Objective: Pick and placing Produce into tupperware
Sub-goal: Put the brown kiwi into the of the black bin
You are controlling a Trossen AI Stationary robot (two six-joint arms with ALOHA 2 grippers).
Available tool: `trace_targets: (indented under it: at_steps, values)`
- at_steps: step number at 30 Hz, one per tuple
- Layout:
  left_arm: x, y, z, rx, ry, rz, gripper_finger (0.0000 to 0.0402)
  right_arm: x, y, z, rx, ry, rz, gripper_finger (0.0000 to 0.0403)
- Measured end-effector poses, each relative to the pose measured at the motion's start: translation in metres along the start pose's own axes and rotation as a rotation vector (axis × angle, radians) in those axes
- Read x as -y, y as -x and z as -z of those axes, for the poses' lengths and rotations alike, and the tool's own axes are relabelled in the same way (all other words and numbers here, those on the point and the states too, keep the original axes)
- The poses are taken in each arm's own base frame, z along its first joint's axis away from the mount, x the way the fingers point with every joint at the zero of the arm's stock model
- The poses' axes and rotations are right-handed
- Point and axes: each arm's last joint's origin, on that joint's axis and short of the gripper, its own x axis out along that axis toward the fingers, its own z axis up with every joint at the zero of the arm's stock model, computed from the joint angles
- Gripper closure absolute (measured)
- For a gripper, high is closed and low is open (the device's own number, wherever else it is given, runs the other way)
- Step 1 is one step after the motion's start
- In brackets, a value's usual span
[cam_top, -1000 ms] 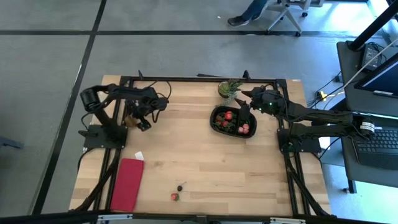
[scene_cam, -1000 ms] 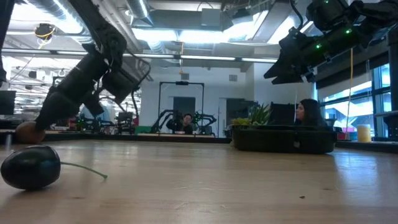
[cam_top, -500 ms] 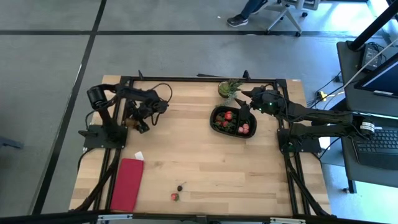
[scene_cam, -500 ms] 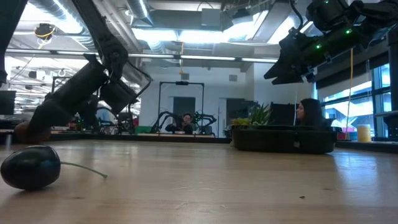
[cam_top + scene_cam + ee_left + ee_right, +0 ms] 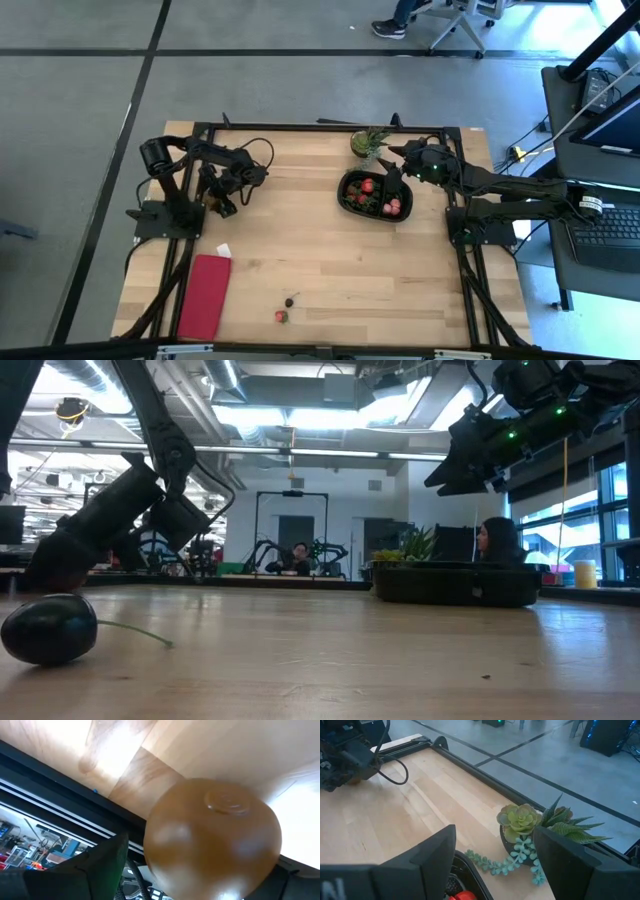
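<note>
Left pincer (image 5: 216, 203) has drawn back left, spread around a brown round piece (image 5: 212, 840), pickup beginning; right pincer (image 5: 393, 172) hovers wide over the tupperware (image 5: 347, 200).

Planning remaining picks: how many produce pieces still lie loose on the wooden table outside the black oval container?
3: brown round piece at left gripper; dark berry and red piece near front edge.

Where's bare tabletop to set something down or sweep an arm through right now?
The widest bare patch is mid-table, between the red cloth, the black container and the two loose berries near the front edge. It is crowded at the back right, where the container, potted plant and right end effector sit together, and around the left end effector.
</note>
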Motion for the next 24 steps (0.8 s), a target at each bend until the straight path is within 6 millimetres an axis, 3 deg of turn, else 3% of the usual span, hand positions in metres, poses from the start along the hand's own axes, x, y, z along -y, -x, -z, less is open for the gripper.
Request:
trace_targets:
  at_steps: [19,24]
  values:
    - [-0.0005,0.0085,-0.0061,0.049,-0.036,0.011,0.0083,0.0000,0.0000,0.0000,0.000,0.000,0.000,0.0135]
    - [-0.0002,0.0086,-0.0066,0.053,-0.035,0.019,0.0100,0.0000,0.0000,0.0000,0.000,0.000,0.000,0.0135]
